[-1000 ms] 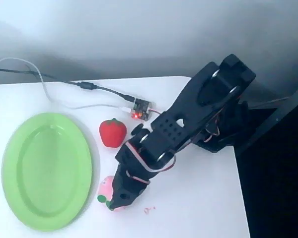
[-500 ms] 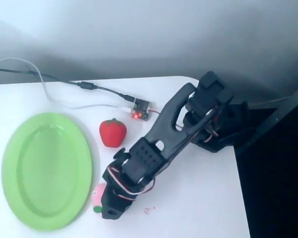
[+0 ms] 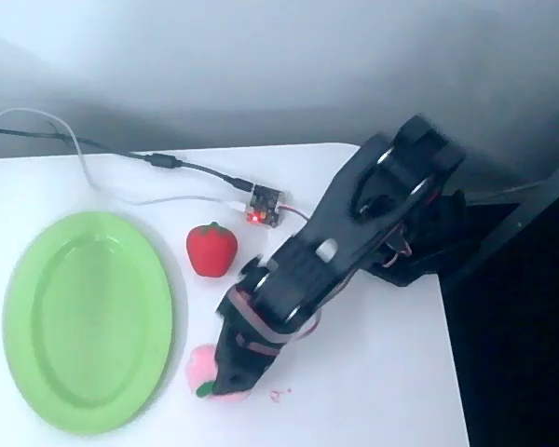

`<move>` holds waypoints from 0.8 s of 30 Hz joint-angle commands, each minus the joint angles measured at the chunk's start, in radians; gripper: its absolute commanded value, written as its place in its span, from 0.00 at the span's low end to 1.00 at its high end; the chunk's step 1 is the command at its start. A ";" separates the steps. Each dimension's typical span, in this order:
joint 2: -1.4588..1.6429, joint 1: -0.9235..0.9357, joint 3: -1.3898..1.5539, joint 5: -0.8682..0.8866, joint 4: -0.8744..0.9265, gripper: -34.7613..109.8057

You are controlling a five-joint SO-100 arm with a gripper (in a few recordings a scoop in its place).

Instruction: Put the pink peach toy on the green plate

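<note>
The hand (image 3: 225, 380) sits right on the pink peach toy (image 3: 201, 367) near the tabletop's front edge; its grip cannot be told. The green plate (image 3: 37, 279) lies just left of it.

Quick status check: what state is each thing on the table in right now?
pink peach toy: beside the plate, partly under the tool; whether it is held cannot be told.
green plate: flat, nothing on it.
red strawberry toy: upright, untouched.
tool: right on the peach; jaws hidden, grip cannot be told.
small board: red light on, cable attached.
</note>
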 commanded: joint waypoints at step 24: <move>-0.655 0.373 -0.868 -0.523 0.103 0.24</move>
